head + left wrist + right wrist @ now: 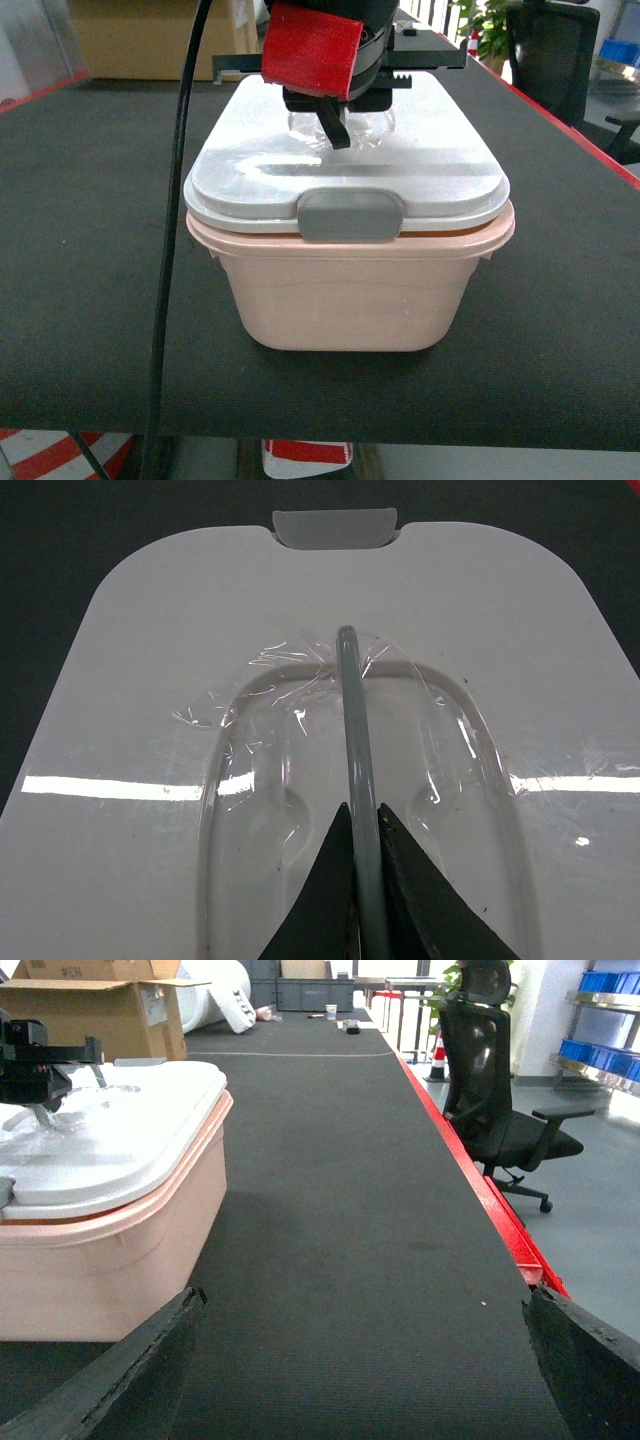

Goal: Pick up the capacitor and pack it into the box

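Note:
The pale pink box stands in the middle of the black mat, with its white lid on and the grey latch facing me. Over the lid, my left gripper is shut on the grey handle, which stands upright between the black fingers. The right gripper is open above bare mat to the right of the box, with nothing between its fingers. No capacitor is in view.
A black cable hangs down on the left of the head view. The table's red edge runs along the right, with an office chair beyond it. A brown carton stands behind the box.

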You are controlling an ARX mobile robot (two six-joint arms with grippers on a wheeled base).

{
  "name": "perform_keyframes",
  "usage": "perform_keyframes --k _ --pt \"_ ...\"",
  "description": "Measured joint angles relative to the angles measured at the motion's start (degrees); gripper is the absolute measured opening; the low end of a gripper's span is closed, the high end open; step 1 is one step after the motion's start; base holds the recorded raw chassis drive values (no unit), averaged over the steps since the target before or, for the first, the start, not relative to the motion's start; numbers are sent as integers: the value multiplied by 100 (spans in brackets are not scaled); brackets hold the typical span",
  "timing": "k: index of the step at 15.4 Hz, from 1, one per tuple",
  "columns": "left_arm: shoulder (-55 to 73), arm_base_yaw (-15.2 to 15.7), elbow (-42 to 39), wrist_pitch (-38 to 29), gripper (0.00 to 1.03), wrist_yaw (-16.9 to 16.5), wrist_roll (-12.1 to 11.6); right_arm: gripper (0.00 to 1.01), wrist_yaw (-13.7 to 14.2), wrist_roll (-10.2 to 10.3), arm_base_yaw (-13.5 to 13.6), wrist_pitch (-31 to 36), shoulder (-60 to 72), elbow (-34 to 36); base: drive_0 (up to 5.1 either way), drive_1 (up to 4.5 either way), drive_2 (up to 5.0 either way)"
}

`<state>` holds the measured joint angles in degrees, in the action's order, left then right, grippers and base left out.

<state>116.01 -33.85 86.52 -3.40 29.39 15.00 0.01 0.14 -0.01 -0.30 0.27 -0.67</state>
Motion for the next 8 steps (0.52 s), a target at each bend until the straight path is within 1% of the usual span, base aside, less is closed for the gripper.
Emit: perform_keyframes --k 4,6,7,8 --pt "-24 -20 -151 2 2 17 -50 98 0 0 0 0 0 0 0 0 0" --pt "-57 -17 -157 0 2 -48 -142 98 0 0 0 0 0 0 0 0 0" --pt "-63 -20 -184 2 2 -96 -146 98 0 0 0 0 0 0 0 0 0" --pt "-101 -24 -234 -4 7 -162 -146 98 0 0 0 0 0 0 0 0 0"
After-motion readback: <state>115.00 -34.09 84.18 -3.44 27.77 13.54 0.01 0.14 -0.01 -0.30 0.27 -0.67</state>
